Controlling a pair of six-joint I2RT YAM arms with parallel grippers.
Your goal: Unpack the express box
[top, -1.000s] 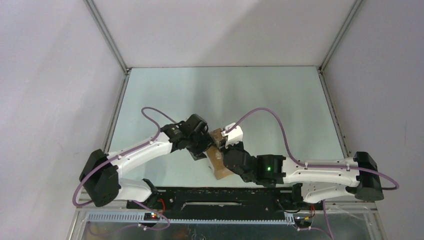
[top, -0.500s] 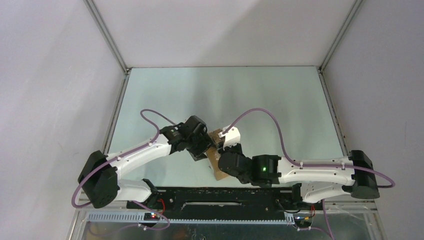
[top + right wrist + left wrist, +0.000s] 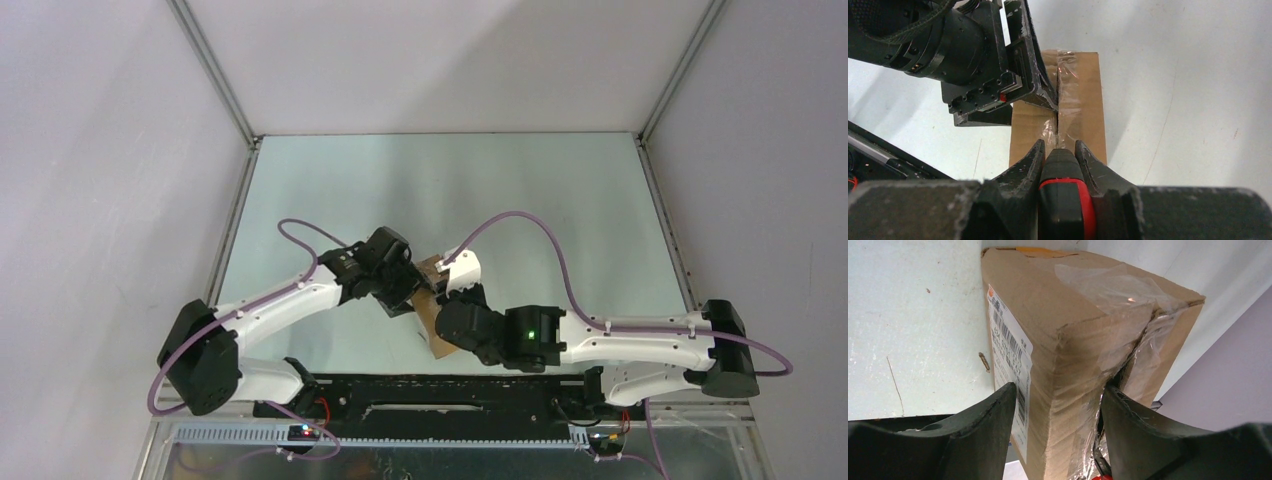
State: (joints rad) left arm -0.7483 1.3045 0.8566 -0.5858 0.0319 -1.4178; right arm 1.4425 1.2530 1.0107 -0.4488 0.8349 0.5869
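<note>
The box (image 3: 1073, 355), its contents hidden behind a taped seam along which a dark gap is seen, is grasped by the left fingers (image 3: 995, 412) over the desk (image 3: 520, 190) near its front edge, with the knife (image 3: 1063, 190), clenched in the right fingers (image 3: 1028, 162), pointed at that seam.

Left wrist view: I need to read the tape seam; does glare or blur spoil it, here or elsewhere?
Left wrist: one bright glint on the clear tape, yet the express box and seam are sharp. Right wrist: tape shines faintly, seam clear. Top external: even light, seam too small to make out.
</note>
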